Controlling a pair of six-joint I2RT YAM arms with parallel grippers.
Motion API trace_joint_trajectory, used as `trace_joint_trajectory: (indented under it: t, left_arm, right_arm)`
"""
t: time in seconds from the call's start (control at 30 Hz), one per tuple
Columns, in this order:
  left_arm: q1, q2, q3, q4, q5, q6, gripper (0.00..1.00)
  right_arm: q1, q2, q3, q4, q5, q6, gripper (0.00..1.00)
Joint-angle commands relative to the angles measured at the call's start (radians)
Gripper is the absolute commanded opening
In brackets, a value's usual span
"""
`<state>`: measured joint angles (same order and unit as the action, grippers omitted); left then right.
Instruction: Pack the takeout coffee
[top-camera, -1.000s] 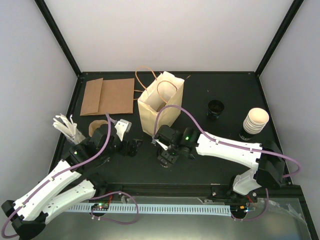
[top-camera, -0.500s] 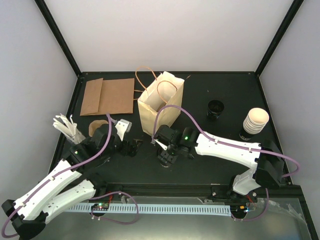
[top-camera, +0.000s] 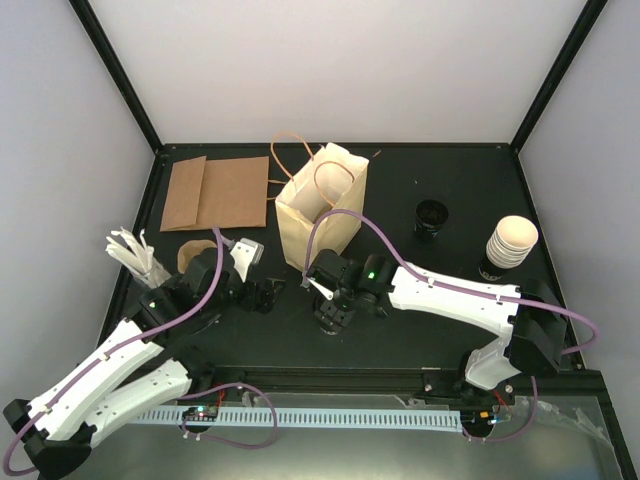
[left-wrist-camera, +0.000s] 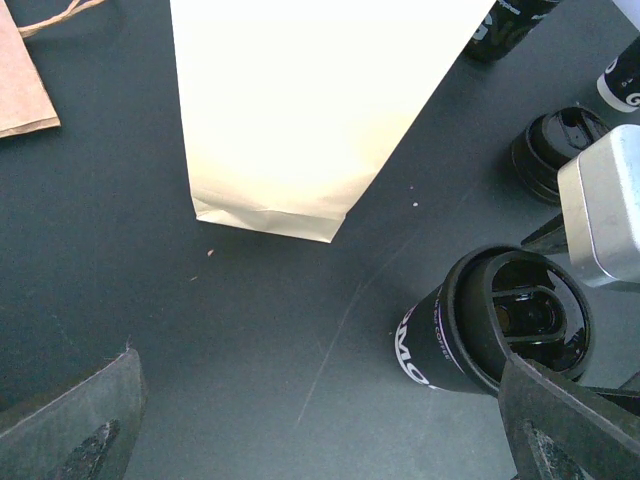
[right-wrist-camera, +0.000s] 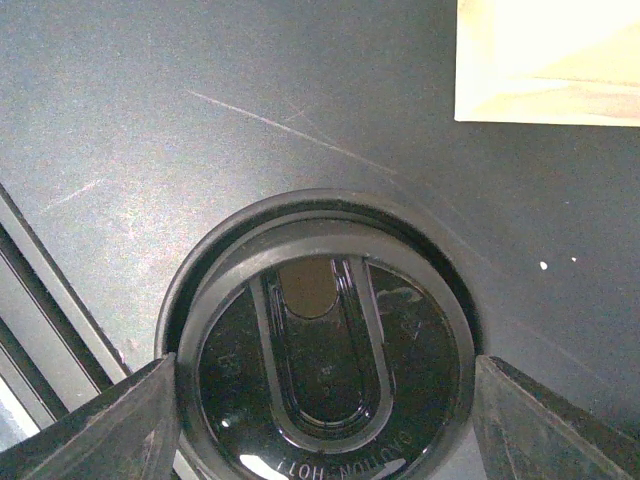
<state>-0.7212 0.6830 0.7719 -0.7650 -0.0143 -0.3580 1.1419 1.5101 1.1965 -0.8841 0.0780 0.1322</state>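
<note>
Straddling the coffee cup (left-wrist-camera: 470, 335) from above with the right end effector (right-wrist-camera: 322, 405): jaws set wide, one finger (right-wrist-camera: 95, 430) at each side of the black lid (right-wrist-camera: 320, 330), no gap to be seen at the rim. Cannot tell whether squeezing or merely touching. Against a second ago, nudged a shade to the left in the top view, wrist and all; nothing more.

Cup itself upright on the counter (top-camera: 400, 190), black-walled with white lettering, lidded. Just in front of the cream bag (top-camera: 322, 205) and outside it. Same spot as before.

Spread fully and holding nothing at the left end effector (left-wrist-camera: 320, 425). Parked low over the counter just left of the cup, facing it and the foot of the bag. Unmoved since the earlier frame.

Further out, all as before:
- flat brown bag (top-camera: 215, 192) at the far left
- white sticks (top-camera: 132, 250) bunched by the left edge
- spare lids (top-camera: 431, 217) right of the cream bag
- cup stack (top-camera: 511, 240) near the right edge
</note>
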Motion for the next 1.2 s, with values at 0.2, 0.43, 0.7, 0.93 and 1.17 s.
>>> trace_joint_trajectory:
  t: [0.2,0.43,0.7,0.93,1.17]
  left_arm:
    - [0.005,0.001,0.027,0.013,-0.016,0.011,0.99]
    - [0.005,0.002,0.028,0.015,-0.015,0.011,0.99]
    - [0.004,0.003,0.029,0.014,-0.015,0.013,0.99]
    - [0.004,0.003,0.028,0.013,-0.015,0.013,0.99]
    - [0.005,0.003,0.029,0.013,-0.016,0.012,0.99]
  right_arm:
    - [-0.006,0.030,0.012,-0.029,-0.017,-0.020,0.79]
    - [-0.005,0.031,0.011,-0.029,-0.017,-0.022,0.79]
    - [-0.005,0.022,0.014,-0.029,0.002,-0.022,0.76]
    - [-0.005,0.003,0.014,-0.026,0.020,-0.018,0.73]
    - [-0.005,-0.036,0.021,-0.031,0.046,-0.006,0.71]
